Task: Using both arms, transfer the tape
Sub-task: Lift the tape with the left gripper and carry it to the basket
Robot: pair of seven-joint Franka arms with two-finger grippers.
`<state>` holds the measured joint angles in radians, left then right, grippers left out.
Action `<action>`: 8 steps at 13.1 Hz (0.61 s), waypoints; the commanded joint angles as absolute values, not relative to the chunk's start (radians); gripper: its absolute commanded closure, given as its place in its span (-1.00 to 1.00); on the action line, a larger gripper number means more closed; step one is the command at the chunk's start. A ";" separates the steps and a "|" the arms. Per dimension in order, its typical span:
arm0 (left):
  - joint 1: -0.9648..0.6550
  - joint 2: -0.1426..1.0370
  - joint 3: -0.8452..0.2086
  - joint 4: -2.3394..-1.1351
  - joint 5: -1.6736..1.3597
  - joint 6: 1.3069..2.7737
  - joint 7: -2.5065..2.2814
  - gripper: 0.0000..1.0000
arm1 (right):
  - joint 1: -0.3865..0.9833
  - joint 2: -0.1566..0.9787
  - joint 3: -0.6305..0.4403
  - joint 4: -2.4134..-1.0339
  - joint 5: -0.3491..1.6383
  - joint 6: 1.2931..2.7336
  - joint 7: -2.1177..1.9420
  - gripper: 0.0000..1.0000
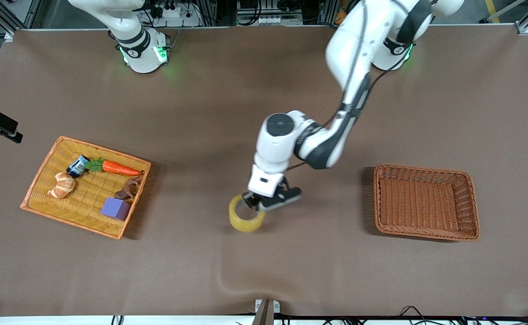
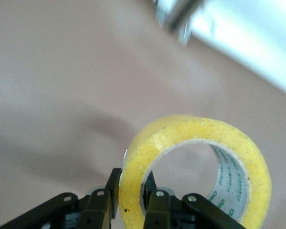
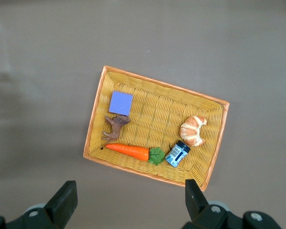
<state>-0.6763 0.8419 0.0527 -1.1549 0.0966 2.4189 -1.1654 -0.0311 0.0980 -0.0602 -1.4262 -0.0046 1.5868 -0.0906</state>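
The tape is a yellowish ring held roughly flat, tilted, low over the middle of the brown table. My left gripper is shut on its wall, one finger inside the hole and one outside. In the left wrist view the tape shows between the black fingers of the left gripper. My right gripper is open and empty, high over the yellow basket. The right arm's hand is at the left edge of the front view.
The yellow basket at the right arm's end holds a croissant, a carrot, a purple cube, a small blue jar and a brown figure. An empty brown basket stands at the left arm's end.
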 commanded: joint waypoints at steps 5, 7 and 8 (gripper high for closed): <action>-0.389 0.507 0.038 -1.318 0.045 2.041 -0.575 1.00 | -0.054 0.086 -0.046 -1.433 0.012 1.595 -0.086 -1.00; -0.312 0.467 0.040 -1.374 0.043 1.990 -0.471 1.00 | -0.052 0.083 -0.046 -1.433 0.014 1.586 -0.084 -1.00; -0.267 0.450 0.040 -1.411 0.043 1.990 -0.418 1.00 | -0.051 0.081 -0.045 -1.433 0.014 1.582 -0.084 -1.00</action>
<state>-0.3264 0.5204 0.0536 -1.3035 0.0610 1.9944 -0.5038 -0.0348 0.0980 -0.0595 -1.4257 -0.0042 1.5910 -0.0904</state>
